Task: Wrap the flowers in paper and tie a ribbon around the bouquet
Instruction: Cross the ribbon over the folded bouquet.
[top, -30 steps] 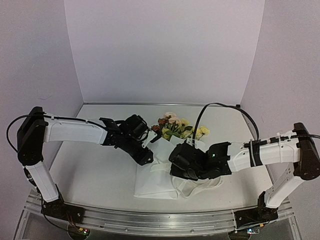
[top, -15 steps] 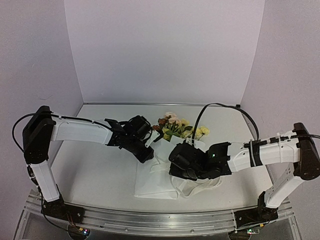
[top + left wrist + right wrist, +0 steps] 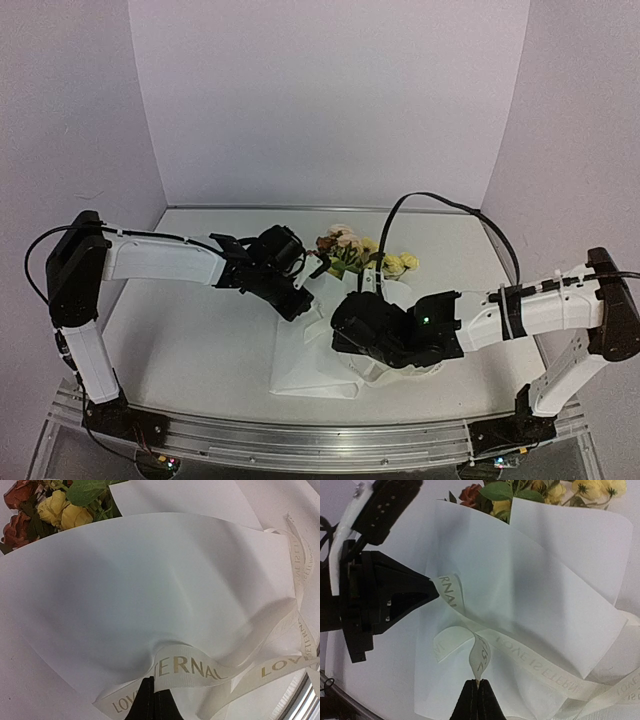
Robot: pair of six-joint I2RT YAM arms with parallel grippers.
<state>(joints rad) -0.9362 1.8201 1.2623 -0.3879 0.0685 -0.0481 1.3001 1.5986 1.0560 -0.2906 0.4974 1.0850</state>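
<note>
The bouquet lies mid-table: white paper [image 3: 305, 372] folded over the flowers [image 3: 352, 252], whose yellow and orange blooms [image 3: 55, 507] stick out at the far end. A cream ribbon [image 3: 197, 669] printed with gold letters loops across the paper [image 3: 150, 580]. My left gripper [image 3: 153, 682] is shut on one stretch of the ribbon at the wrap's left side [image 3: 300, 306]. My right gripper [image 3: 478, 683] is shut on another stretch of the ribbon [image 3: 535, 656], which twists up from its tips. The right gripper [image 3: 350, 338] sits over the paper's middle. In the right wrist view the left gripper [image 3: 429, 593] is close by.
The white tabletop [image 3: 190, 340] runs left of the wrap. White walls close in the back and sides. A black cable [image 3: 440, 205] arches over the right arm. A metal rail [image 3: 320, 440] borders the near edge.
My left gripper is still at the wrap, shut on the ribbon. The right arm has shifted slightly left and nearer, still gripping the ribbon.
</note>
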